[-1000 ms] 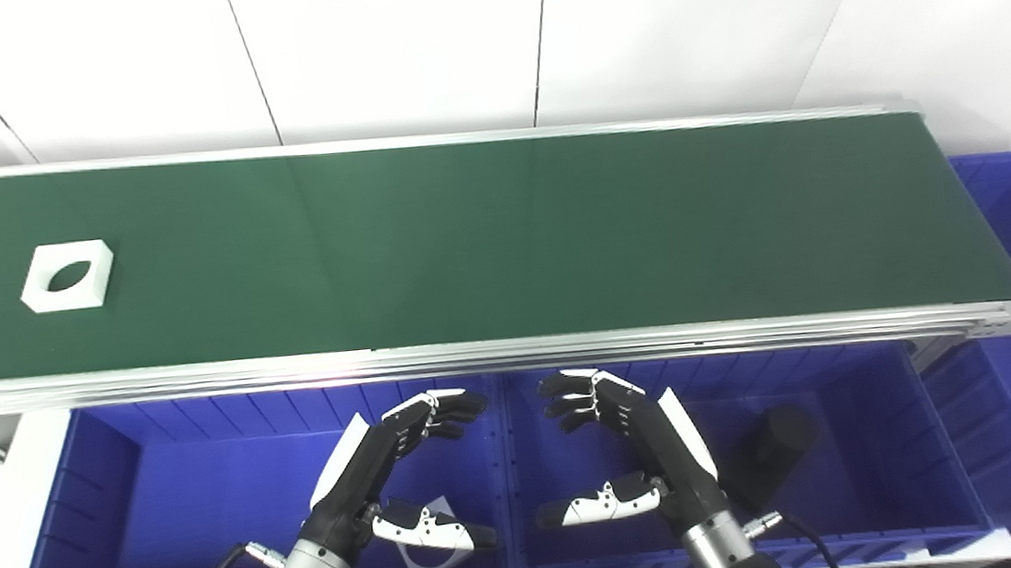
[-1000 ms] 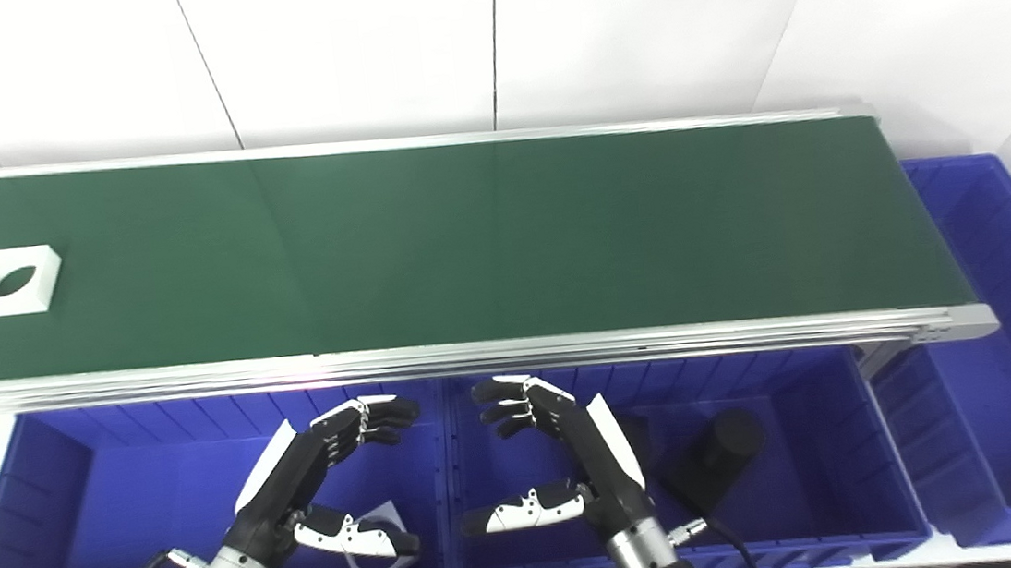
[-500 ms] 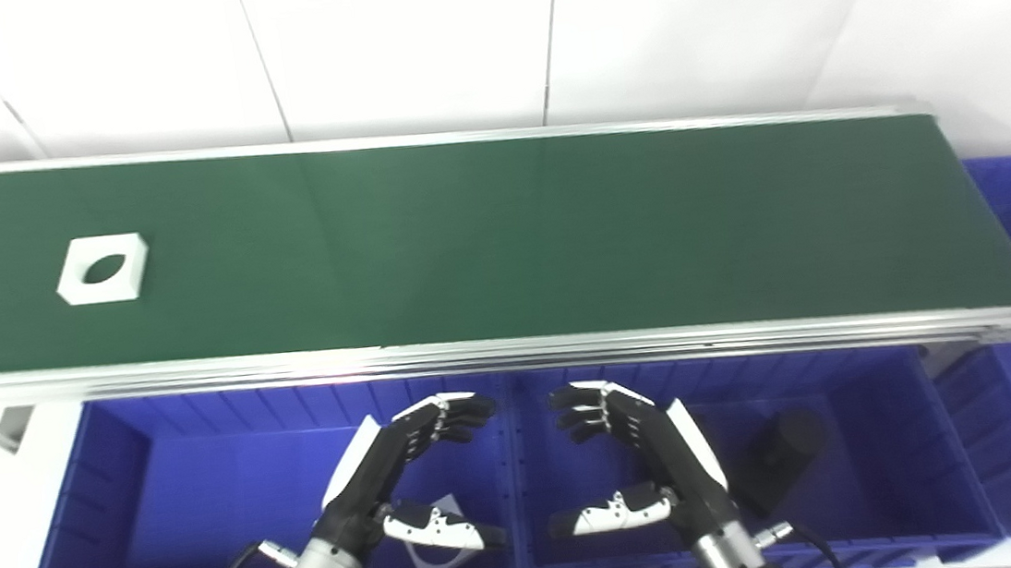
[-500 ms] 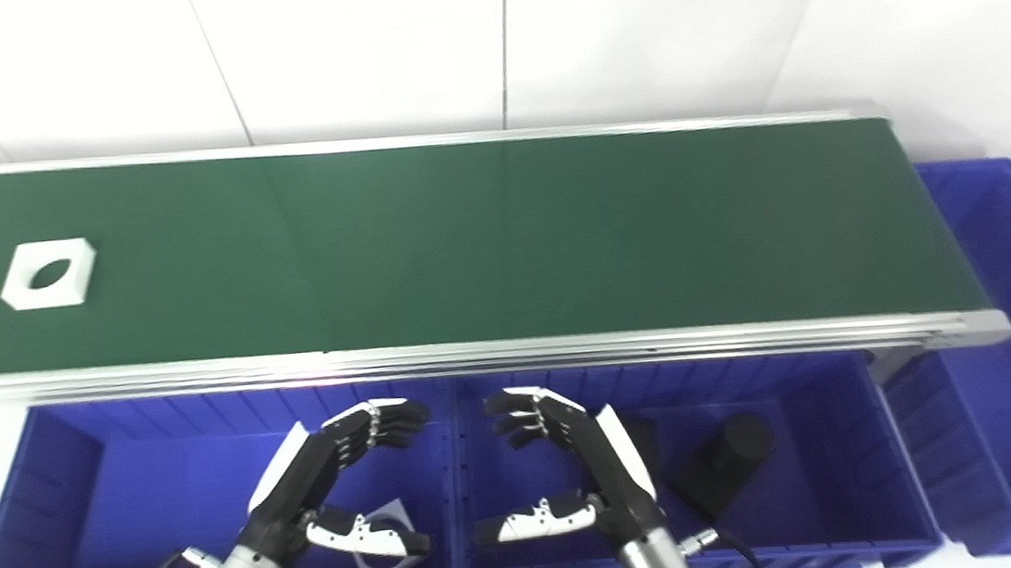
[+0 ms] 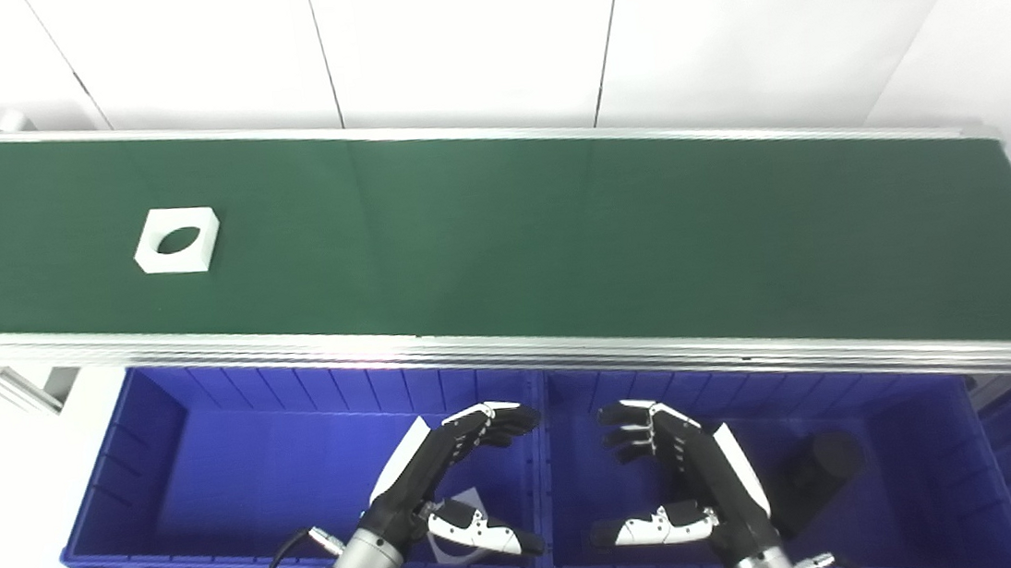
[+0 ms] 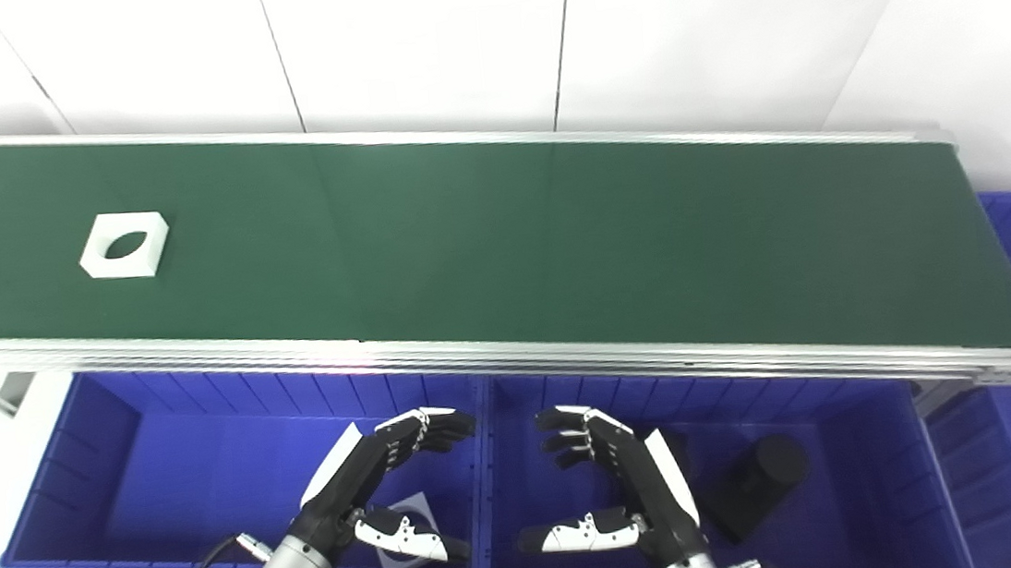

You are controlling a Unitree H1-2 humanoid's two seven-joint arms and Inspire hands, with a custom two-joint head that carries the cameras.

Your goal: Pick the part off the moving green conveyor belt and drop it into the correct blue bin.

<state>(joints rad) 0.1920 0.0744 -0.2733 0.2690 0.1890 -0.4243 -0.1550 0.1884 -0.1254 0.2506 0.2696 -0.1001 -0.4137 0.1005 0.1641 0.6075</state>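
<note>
My left hand [image 5: 437,485] and right hand [image 5: 687,480] hover empty with fingers spread, each above a blue bin [image 5: 207,461]. The white square part [image 5: 177,240] with a round hole lies far left on the green belt [image 5: 557,242], well apart from both.

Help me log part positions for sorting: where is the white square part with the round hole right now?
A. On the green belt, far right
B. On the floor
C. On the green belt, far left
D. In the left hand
C: the white square part lies flat on the green belt near its left end, with both hands low over the bins.
</note>
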